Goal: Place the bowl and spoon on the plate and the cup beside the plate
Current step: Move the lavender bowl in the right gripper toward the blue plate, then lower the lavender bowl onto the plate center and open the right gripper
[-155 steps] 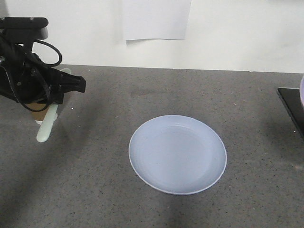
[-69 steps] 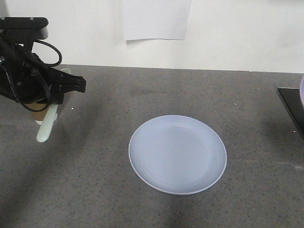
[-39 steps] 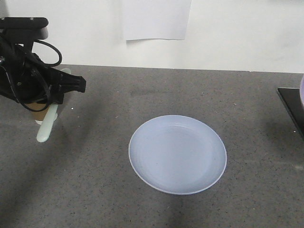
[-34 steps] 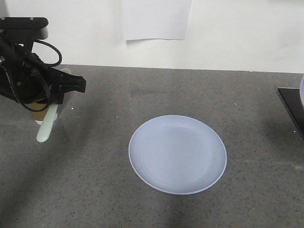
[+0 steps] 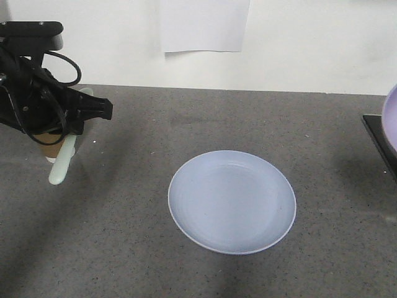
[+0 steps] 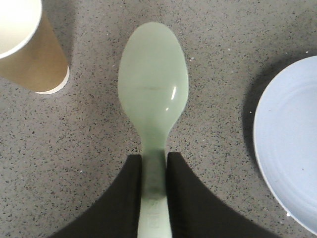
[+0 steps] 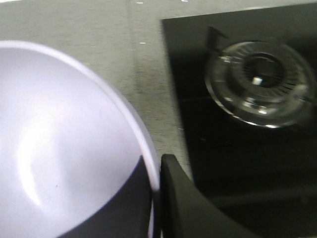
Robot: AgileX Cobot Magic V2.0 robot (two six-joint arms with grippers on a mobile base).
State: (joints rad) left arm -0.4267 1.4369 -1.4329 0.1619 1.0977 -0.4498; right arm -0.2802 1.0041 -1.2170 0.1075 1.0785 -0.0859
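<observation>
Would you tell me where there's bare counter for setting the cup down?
Bare counter lies between the plate and the spoon, and between the plate and the black cooktop. Far left is crowded: the left gripper holds the spoon beside the cup.

Round pale blue plastic plate (image 5: 232, 202) sits mid-frame on the grey speckled counter (image 5: 124, 248). Far left, the mint-green plastic spoon (image 5: 62, 162) is held in the left gripper (image 6: 153, 162), with the brown paper cup (image 5: 48, 141) just behind it. At the right edge is the lavender plastic bowl (image 5: 391, 118), seemingly above the black hob (image 5: 379, 139).
</observation>
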